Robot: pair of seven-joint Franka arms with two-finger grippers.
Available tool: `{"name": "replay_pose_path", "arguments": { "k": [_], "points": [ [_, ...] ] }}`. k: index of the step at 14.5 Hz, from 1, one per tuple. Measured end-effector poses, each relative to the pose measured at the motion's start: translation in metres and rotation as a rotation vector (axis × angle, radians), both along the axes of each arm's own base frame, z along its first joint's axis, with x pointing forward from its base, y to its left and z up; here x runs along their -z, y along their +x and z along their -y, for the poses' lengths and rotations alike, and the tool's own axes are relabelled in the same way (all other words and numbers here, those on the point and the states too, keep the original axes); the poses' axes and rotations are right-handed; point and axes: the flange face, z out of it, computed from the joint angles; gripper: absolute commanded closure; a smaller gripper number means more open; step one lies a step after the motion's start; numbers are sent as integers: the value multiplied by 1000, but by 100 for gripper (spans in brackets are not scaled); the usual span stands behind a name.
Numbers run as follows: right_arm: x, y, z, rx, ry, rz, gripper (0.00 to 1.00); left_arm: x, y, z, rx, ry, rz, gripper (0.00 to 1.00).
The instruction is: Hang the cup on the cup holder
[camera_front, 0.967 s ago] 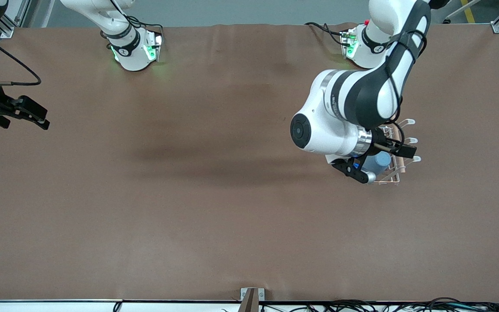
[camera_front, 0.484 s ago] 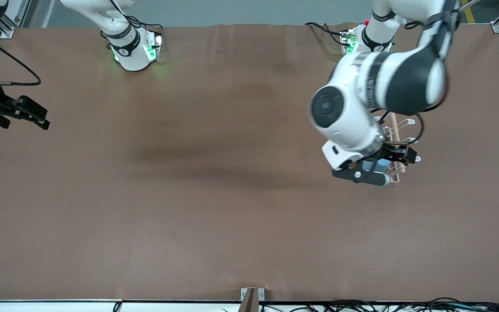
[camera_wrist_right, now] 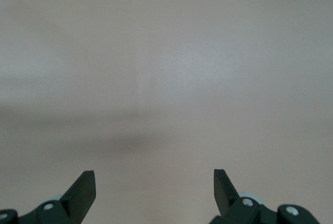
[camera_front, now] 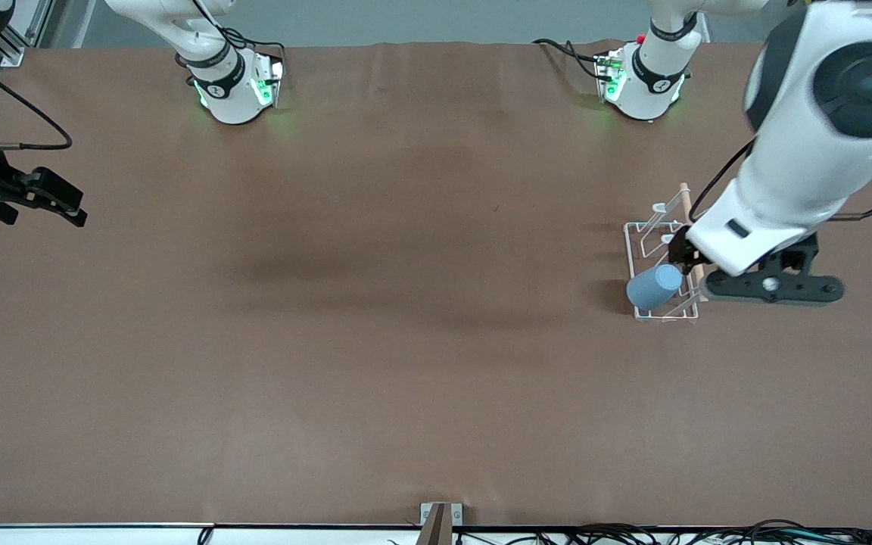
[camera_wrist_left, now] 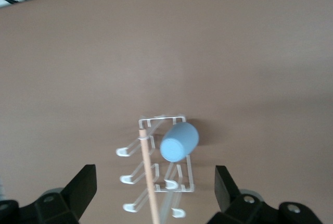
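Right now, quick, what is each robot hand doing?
Left end effector: open, holding nothing, over the cup holder.
Right end effector: open, holding nothing, waiting over bare table.

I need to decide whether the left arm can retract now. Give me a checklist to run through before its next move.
1. Cup seated on a cup holder prong: ok.
2. Left gripper open and holding nothing: ok.
3. Left gripper apart from the cup: ok.
4. Cup holder upright on the table: ok.
5. Cup fully seated on its prong: cannot tell.
6. Right gripper waiting at the right arm's end, open: ok.
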Motion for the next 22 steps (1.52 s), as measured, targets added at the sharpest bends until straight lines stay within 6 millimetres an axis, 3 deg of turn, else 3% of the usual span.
{"name": "replay_pose_path", "arguments": {
  "k": [3, 6, 9, 12, 18, 22],
  "points": [
    [0, 0, 0, 0, 0, -1, 0, -23, -16, -51, -85, -128, -17, 0],
    [0, 0, 0, 0, 0, -1, 0, -30, -50, -76, -128, -125, -34, 0],
    [1, 0, 0, 0, 0, -1, 0, -23, -85, -84, -149, -102, -42, 0],
    [1, 0, 0, 0, 0, -1, 0, -12, -108, -91, -161, -89, -37, 0],
    [1, 0, 0, 0, 0, -1, 0, -33, -114, -92, -146, -91, -22, 0],
    [1, 0, 0, 0, 0, -1, 0, -35, -113, -90, -138, -104, -24, 0]
  ]
}}
